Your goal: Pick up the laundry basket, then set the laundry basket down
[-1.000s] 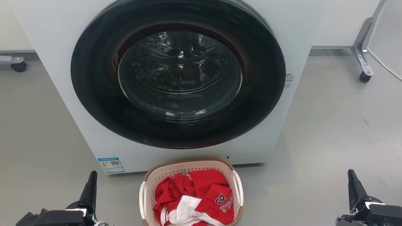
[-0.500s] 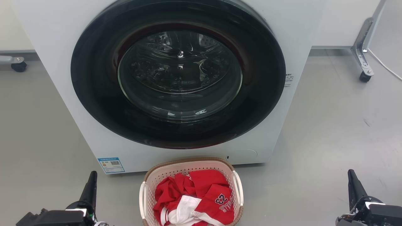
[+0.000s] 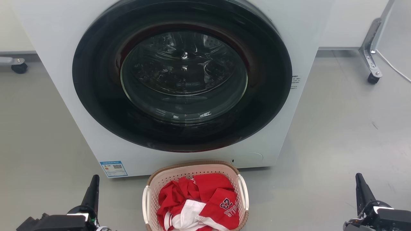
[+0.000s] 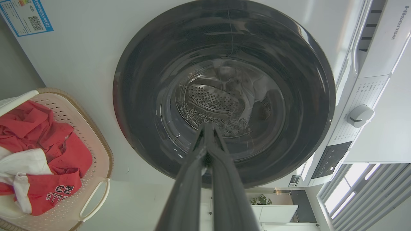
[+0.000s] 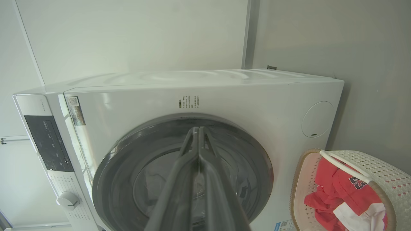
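We find the laundry basket (image 3: 189, 165) standing on the grey floor (image 3: 337, 128), low and central in the head view, its far rim just in front of the white washer (image 3: 48, 64). It carries a heap of red and white garments (image 3: 205, 199).

The left gripper (image 3: 95, 178) and the right gripper (image 3: 358, 175) sit well apart from the basket, one to each side. In the wrist views each has its two dark fingers pressed together at the tips and nothing between them.

The basket is therefore on the ground and out of hand. This fits either a basket awaiting its lift or one already set back down. We cannot settle which, so we record no step as done or outstanding.

The washer's round dark door (image 3: 183, 73) appears closed. The washer front crowds the far rim of the basket. The garments lie below the rim and cover neither white side handle (image 3: 244, 192). A castered metal frame (image 3: 371, 54) stands off to the right, well apart.
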